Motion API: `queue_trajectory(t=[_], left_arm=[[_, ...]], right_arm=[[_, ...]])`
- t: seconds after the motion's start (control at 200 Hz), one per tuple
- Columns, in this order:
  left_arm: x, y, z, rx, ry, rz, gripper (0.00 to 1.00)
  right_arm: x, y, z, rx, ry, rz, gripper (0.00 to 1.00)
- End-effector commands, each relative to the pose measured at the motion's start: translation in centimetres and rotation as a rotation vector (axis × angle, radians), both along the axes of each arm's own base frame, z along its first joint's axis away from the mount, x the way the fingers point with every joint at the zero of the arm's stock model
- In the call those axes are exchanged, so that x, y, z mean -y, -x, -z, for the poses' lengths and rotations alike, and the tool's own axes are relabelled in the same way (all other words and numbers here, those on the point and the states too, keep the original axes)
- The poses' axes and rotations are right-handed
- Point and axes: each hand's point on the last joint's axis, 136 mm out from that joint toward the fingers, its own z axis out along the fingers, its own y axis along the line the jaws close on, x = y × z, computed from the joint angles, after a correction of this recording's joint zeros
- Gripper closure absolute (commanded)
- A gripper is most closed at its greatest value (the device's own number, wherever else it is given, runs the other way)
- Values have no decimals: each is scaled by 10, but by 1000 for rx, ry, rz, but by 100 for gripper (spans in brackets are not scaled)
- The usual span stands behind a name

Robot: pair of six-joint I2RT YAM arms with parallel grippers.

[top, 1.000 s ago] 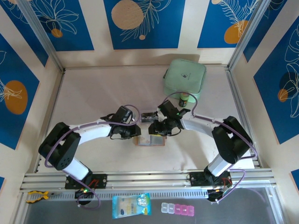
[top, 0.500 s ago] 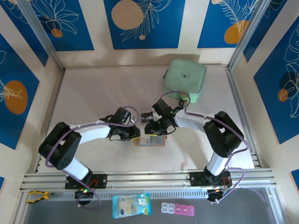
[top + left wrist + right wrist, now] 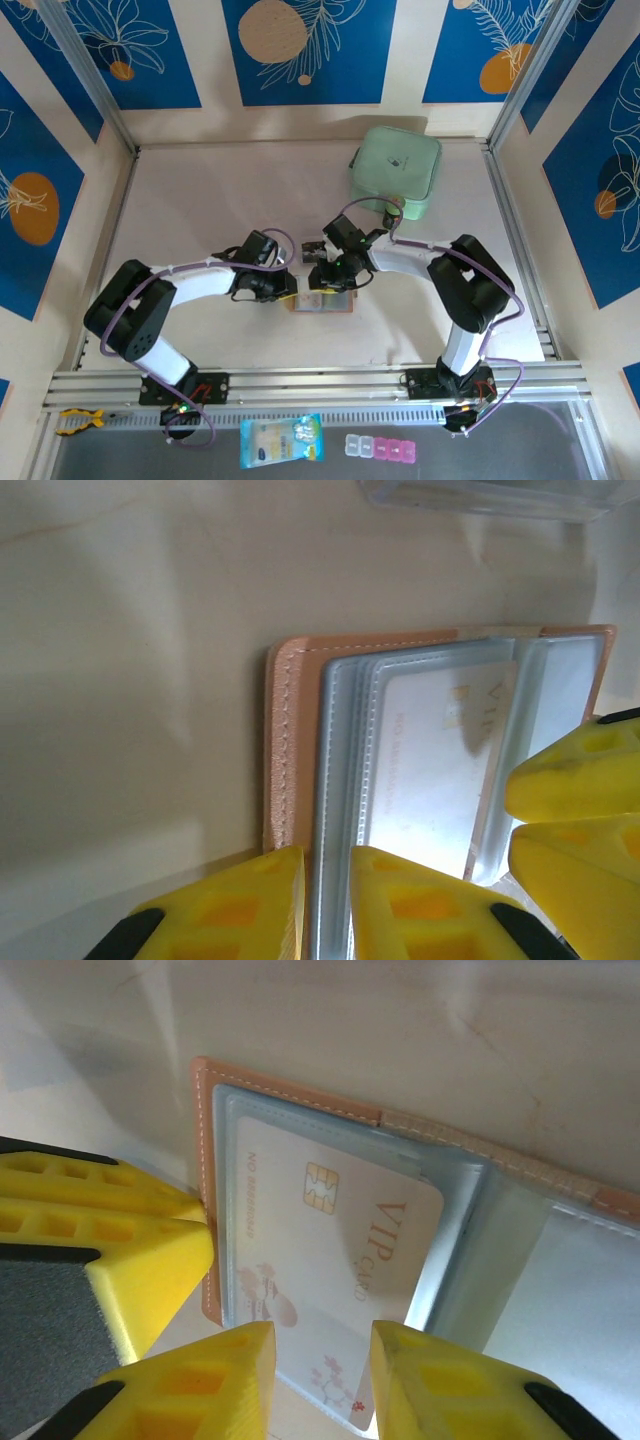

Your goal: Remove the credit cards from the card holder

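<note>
The salmon-tan card holder (image 3: 324, 303) lies open on the table between both arms, its grey see-through pockets facing up (image 3: 285, 730). A white credit card (image 3: 320, 1240) with a gold chip, "VIP card" lettering and pink blossoms sits skewed in the pocket, its lower corner past the pocket edge. My left gripper (image 3: 327, 855) is slightly open over the holder's left edge and pocket sleeves (image 3: 292, 288). My right gripper (image 3: 320, 1330) hovers open over the card's lower end, a finger on each side (image 3: 325, 279). No blue-and-white or dark grey card is visible.
A clear plastic rectangle (image 3: 500, 495) lies just beyond the holder. The mint-green zip pouch (image 3: 395, 172) sits at the back right, with a small green bottle (image 3: 393, 212) in front of it. The two grippers' fingers are almost touching over the holder.
The right arm has folded in, bringing its gripper slightly left and down onto the holder. The left gripper has stayed over the holder's left edge.
</note>
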Motion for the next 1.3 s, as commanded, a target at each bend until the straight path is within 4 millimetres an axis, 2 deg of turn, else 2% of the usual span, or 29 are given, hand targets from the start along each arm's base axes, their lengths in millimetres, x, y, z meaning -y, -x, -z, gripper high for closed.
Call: queue_trajectory(t=[0.0,0.215,0.595,1.015,1.296], left_arm=[[-4,6,7,-27,-3,21,83],[-5,8,11,-38,-8,19,92],[-9,11,16,-53,-26,23,98],[-14,11,19,-60,-32,21,100],[-14,10,14,-50,-23,15,100]], right_arm=[[-4,1,0,-14,3,-5,69],[-6,3,2,-19,0,-8,69],[-1,6,10,-33,27,-8,69],[14,4,10,-3,103,12,69],[15,3,5,18,106,10,69]])
